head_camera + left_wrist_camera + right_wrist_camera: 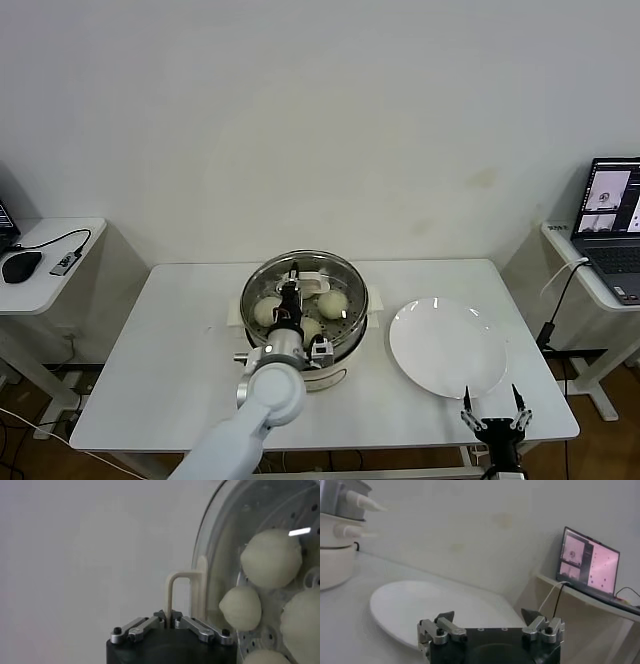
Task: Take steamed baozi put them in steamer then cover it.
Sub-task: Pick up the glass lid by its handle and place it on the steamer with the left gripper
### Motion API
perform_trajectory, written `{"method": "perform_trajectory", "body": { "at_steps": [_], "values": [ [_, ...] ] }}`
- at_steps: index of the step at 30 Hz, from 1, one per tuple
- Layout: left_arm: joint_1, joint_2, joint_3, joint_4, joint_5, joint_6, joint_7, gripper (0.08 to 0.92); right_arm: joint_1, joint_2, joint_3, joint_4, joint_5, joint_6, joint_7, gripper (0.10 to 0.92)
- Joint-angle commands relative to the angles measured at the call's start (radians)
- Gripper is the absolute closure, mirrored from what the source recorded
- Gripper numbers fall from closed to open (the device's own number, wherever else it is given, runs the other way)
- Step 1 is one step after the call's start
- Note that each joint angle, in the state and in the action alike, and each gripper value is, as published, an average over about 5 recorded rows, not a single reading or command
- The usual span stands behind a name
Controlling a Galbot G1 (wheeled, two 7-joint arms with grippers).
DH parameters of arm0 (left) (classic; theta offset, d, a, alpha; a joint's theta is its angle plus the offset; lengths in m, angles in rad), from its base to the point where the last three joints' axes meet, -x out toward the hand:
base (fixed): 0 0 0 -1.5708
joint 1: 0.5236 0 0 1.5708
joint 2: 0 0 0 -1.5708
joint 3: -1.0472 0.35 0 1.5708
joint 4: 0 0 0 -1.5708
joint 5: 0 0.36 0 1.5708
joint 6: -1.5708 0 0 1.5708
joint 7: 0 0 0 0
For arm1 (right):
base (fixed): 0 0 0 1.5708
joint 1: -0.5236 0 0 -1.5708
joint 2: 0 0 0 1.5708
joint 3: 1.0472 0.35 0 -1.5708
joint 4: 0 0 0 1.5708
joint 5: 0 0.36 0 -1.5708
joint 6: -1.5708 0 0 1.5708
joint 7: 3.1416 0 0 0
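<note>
The steamer stands mid-table, a steel pot on a white base. A clear glass lid with a cream loop handle lies over it. My left gripper is shut on that handle, as the left wrist view shows. Through the lid I see several cream-white baozi on the perforated tray; three show in the head view. My right gripper is open and empty at the table's front right edge.
A flat white plate lies right of the steamer, just beyond my right gripper. A laptop sits on a side table at the right. A mouse and cable lie on a side table at the left.
</note>
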Motion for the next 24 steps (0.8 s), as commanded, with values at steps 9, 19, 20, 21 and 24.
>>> {"method": "perform_trajectory", "body": {
  "at_steps": [9, 19, 20, 21, 24],
  "values": [
    [-0.009, -0.003, 0.017, 0.022, 0.011, 0.001, 0.015, 0.857, -0.001, 0.002, -0.008, -0.009, -0.006, 0.008, -0.007, 0.203],
    [-0.009, -0.008, 0.019, 0.035, 0.003, 0.001, 0.017, 0.857, 0.0, 0.001, -0.01, -0.011, -0.006, 0.009, -0.011, 0.203],
    [-0.008, -0.008, 0.019, 0.035, 0.002, 0.001, 0.017, 0.857, 0.0, 0.001, -0.01, -0.011, -0.006, 0.009, -0.011, 0.203],
    [-0.008, -0.008, 0.019, 0.034, 0.002, 0.001, 0.018, 0.857, 0.0, 0.001, -0.01, -0.012, -0.006, 0.008, -0.012, 0.203],
    [-0.006, -0.009, 0.019, 0.029, -0.002, 0.0, 0.019, 0.857, 0.0, 0.001, -0.012, -0.012, -0.006, 0.008, -0.012, 0.203]
  ]
}}
